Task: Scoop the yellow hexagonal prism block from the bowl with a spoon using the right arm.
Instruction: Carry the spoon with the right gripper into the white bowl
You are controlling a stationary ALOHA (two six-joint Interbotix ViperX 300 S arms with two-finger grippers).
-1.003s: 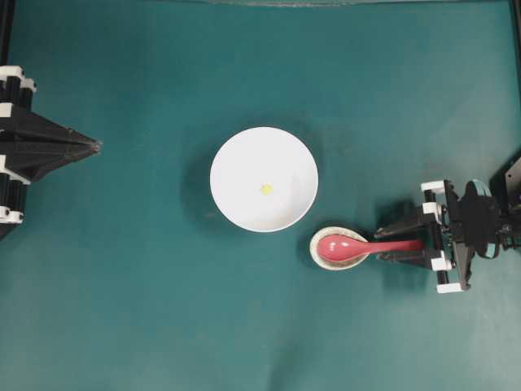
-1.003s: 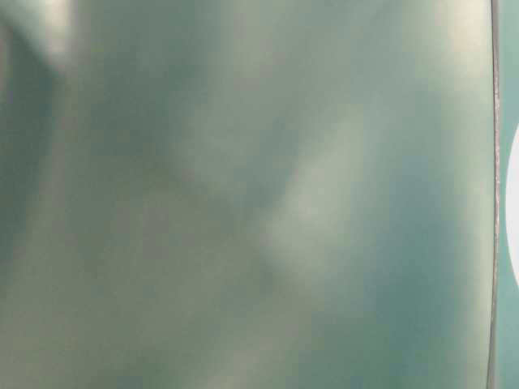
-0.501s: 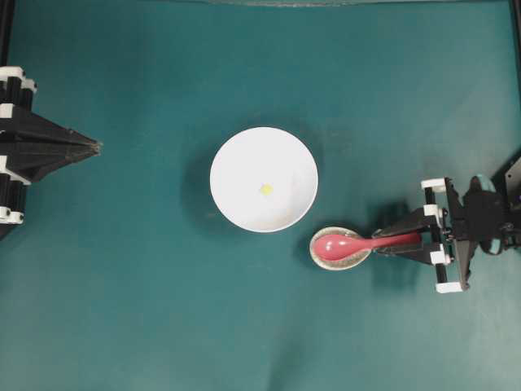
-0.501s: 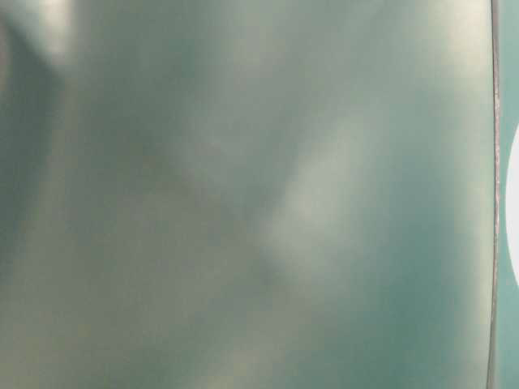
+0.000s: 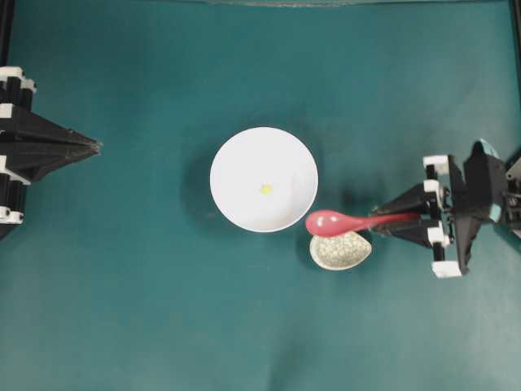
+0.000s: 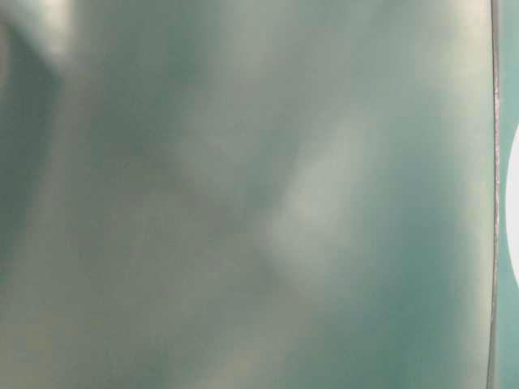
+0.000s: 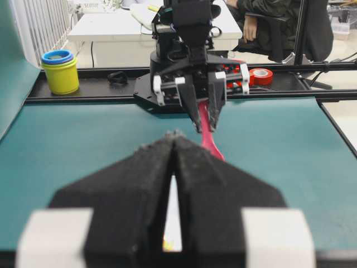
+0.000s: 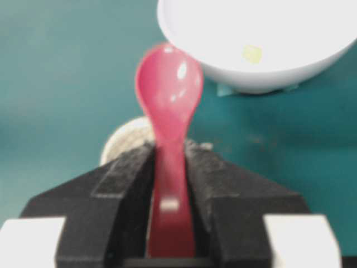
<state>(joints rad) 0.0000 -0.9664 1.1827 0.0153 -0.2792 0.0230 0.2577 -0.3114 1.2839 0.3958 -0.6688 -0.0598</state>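
The white bowl stands mid-table with the tiny yellow block lying inside it; both show in the right wrist view, bowl and block. My right gripper is shut on the handle of the pink-red spoon and holds it lifted, its scoop beside the bowl's near-right rim, above the speckled dish. In the right wrist view the spoon sticks out from the right gripper. My left gripper is shut and empty, far left of the bowl; it fills the left wrist view.
A small speckled beige dish lies on the teal mat just below the spoon's scoop, close to the bowl. The table-level view is a blurred teal surface with only a sliver of white bowl at its right edge.
The right gripper has lifted the spoon out of the speckled dish and carried it up and left toward the bowl's rim. The left arm has not moved.
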